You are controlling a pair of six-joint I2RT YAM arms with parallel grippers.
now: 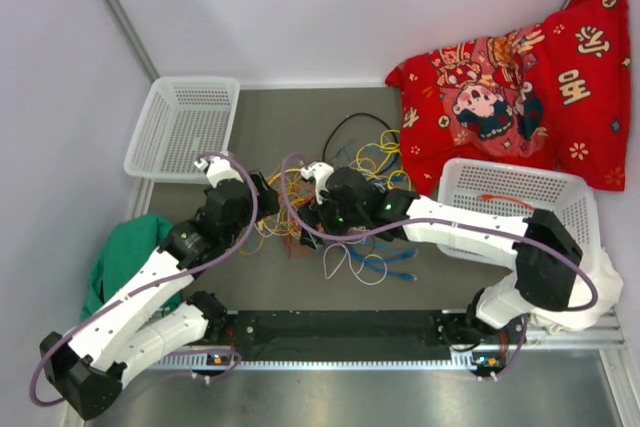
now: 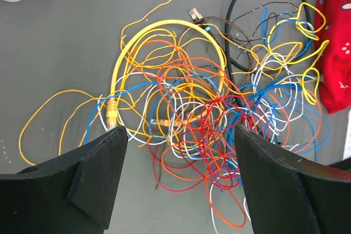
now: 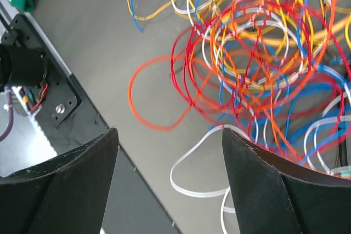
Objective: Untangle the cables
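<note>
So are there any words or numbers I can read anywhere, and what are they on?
Red cloth: big gold Chinese-style characters down its right side, too blurred to read for sure.
Red cloth, around the cartoon picture: small gold marks, too small to read.
Cables: no writing visible.
Left white basket and right white basket: no writing visible.
</note>
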